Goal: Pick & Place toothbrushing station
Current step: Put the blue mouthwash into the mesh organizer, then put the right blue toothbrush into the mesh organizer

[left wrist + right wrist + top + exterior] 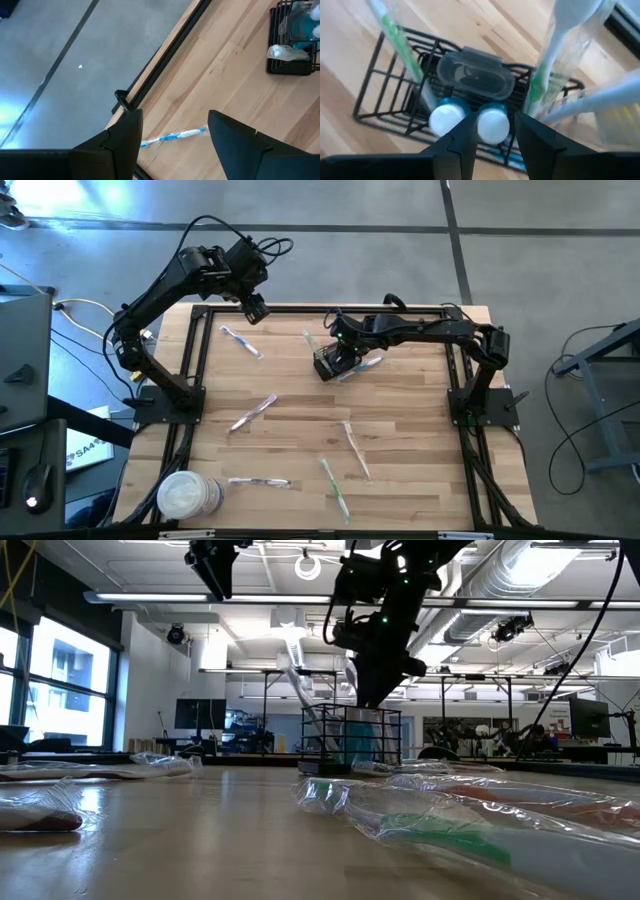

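The toothbrushing station, a small black wire basket, stands on the wooden table at the far middle; it also shows in the low view. Wrapped toothbrushes lean in it, beside two white-capped blue tubes and a clear lid. My right gripper points down into the basket's top, slightly open, one finger on each side of the right-hand white cap. My left gripper hangs open, high over the table's far left edge, with nothing between its fingers. My right gripper comes at the right-hand white cap from above with a finger on either side. I cannot tell whether either finger touches it. The tube stands upright inside the basket.
Several wrapped toothbrushes lie loose on the table, at the far left, left of the middle and toward the near edge. A round white tub stands at the near left corner. Black frame rails run along the table's sides.
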Motion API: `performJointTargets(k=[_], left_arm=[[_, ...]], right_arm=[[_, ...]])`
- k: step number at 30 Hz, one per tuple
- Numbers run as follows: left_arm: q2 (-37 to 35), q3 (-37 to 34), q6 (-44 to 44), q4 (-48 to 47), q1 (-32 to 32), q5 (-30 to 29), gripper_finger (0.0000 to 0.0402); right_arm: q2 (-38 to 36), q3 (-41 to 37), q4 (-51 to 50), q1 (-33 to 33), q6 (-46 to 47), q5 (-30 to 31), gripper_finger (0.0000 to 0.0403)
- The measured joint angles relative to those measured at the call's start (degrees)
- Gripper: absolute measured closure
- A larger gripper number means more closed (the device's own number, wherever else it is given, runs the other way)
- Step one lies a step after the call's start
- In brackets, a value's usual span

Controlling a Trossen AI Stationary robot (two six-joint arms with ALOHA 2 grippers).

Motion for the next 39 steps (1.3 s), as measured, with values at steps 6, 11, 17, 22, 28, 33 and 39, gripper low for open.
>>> performJointTargets(k=[6,11,17,22,28,33,39], left_arm=[[0.0,0.0,0.0,-0.4,0.0,0.0,0.0181],[0.0,0.0,-0.2,-0.9,0.0,0.0,0.0181],[0.0,0.0,-0.4,-1.2,0.0,0.0,0.0181],[0.0,0.0,-0.5,-1.3,0.0,0.0,0.0181],[0.0,0.0,-0.7,-1.3,0.0,0.0,0.0181],[0.0,0.0,-1.2,-1.2,0.0,0.0,0.0181],[0.0,0.0,-1.3,-1.4,0.0,0.0,0.0181]], right_arm=[[-0.1,-0.1,0.5,0.0,0.0,0.1,0.0279],[-0.1,-0.1,1.3,0.2,0.0,0.6,0.0278],[-0.2,0.1,1.7,0.2,0.0,0.7,0.0278],[-0.3,0.1,1.7,0.2,0.0,0.8,0.0279],[-1.5,0.2,1.6,0.2,0.0,1.0,0.0279],[-3.9,0.2,1.6,0.1,0.1,1.0,0.0279],[-9.0,0.2,-0.2,0.8,1.3,-3.3,0.0279]])
